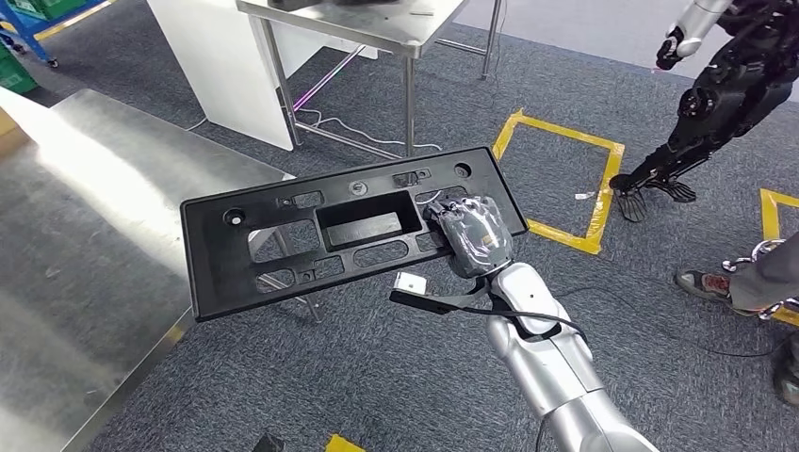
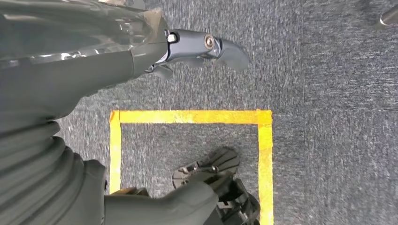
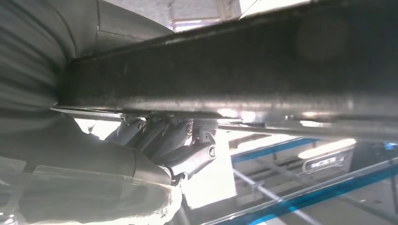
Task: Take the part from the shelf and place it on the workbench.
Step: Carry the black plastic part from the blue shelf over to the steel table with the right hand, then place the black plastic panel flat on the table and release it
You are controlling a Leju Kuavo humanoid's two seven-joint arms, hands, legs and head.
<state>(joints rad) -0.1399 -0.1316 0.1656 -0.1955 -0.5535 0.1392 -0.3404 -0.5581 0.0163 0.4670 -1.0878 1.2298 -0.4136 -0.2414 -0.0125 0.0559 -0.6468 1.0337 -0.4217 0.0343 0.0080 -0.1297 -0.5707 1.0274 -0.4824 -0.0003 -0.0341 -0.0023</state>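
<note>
steel workbench (image 1: 104, 217) surface bare beside the held part (image 1: 311, 245), metal table (image 1: 377, 28) beyond

We see a grey speckled carpet floor (image 1: 396, 377) marked with yellow tape squares (image 1: 565, 179). A shiny steel desk (image 1: 85, 217) fills the near left, and a steel-legged metal table (image 1: 377, 28) stands far, beside a white panel (image 1: 221, 66).

The right hand (image 1: 476, 235) covers the part's (image 1: 283, 250) right end, and its fingers underneath are hidden in the head view. The worktop (image 1: 85, 217) is cut off at the left edge. In the right wrist view the part is a blurred dark band.
</note>
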